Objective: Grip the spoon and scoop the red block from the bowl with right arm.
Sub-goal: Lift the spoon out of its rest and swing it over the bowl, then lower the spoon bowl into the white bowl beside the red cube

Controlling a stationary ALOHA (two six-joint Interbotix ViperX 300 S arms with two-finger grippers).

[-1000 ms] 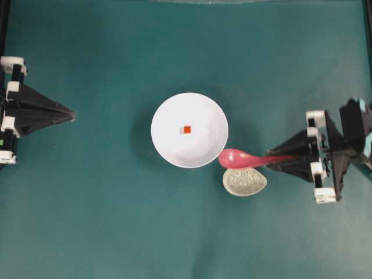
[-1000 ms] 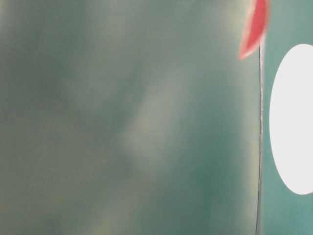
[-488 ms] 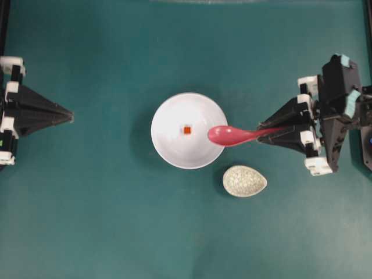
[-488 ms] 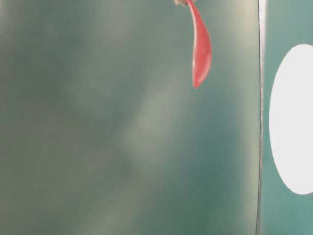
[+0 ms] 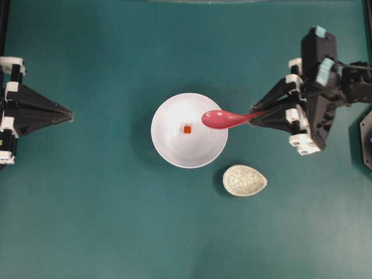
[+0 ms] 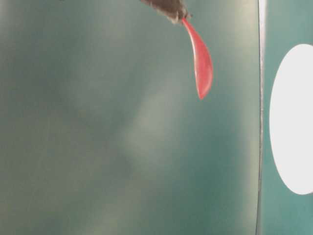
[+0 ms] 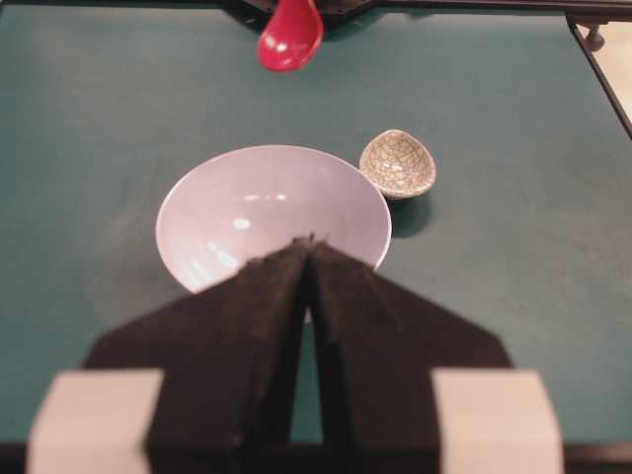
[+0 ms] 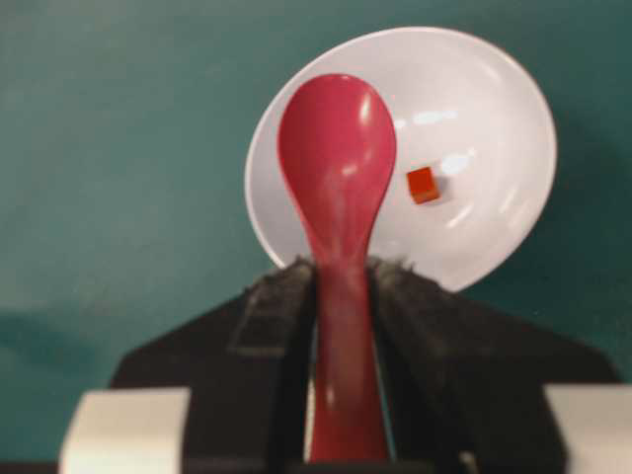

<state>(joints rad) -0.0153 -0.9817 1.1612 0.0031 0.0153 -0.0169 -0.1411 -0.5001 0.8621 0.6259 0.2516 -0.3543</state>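
The right pincer (image 5: 260,112) is clamping the spoon's (image 5: 224,119) handle and has just swung it off the rest (image 5: 244,180), so the scoop end is now hanging over the bowl's (image 5: 168,148) near rim. The block (image 5: 186,129) is sitting mid-bowl, just beyond the spoon. Lowering looks next. The left pincer (image 5: 71,115) is waiting closed, well apart.

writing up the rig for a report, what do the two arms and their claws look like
Both are black. Each claw, left and right, tapers to a wedge of two triangular fingers lined with rough black padding, with white blocks at the finger bases. The right arm also carries pale teal tape patches; none show on the left. No cables are clearly visible.
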